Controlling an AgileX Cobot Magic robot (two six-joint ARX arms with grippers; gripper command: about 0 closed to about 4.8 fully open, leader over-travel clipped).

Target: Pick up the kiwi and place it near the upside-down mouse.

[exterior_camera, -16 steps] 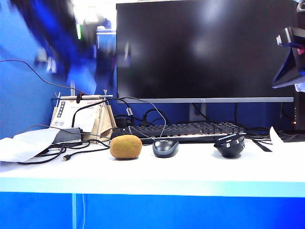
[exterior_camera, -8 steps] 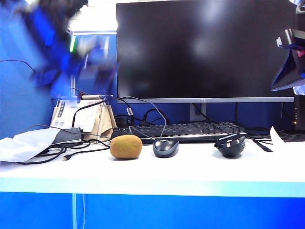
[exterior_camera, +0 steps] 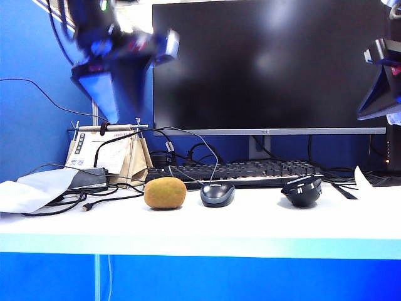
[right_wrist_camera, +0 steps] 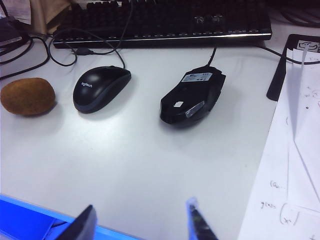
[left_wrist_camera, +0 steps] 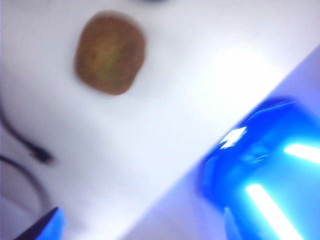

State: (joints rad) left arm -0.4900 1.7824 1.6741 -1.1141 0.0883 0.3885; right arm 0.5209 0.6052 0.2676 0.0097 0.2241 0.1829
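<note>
kiwi [exterior_camera: 165,192] sitting left of corded mouse [exterior_camera: 217,194] | left gripper [exterior_camera: 116,88] hovering above kiwi, spread, empty | right gripper [right_wrist_camera: 142,220] spread, idling | I'm judging kiwi light, soft-skinned; gripping across middle

Open worktop [exterior_camera: 250,222] lies before the kiwi [exterior_camera: 165,192], corded mouse [exterior_camera: 217,194] and upside-down mouse [exterior_camera: 302,190]; keyboard [exterior_camera: 250,170] and monitor [exterior_camera: 269,66] block behind.
</note>
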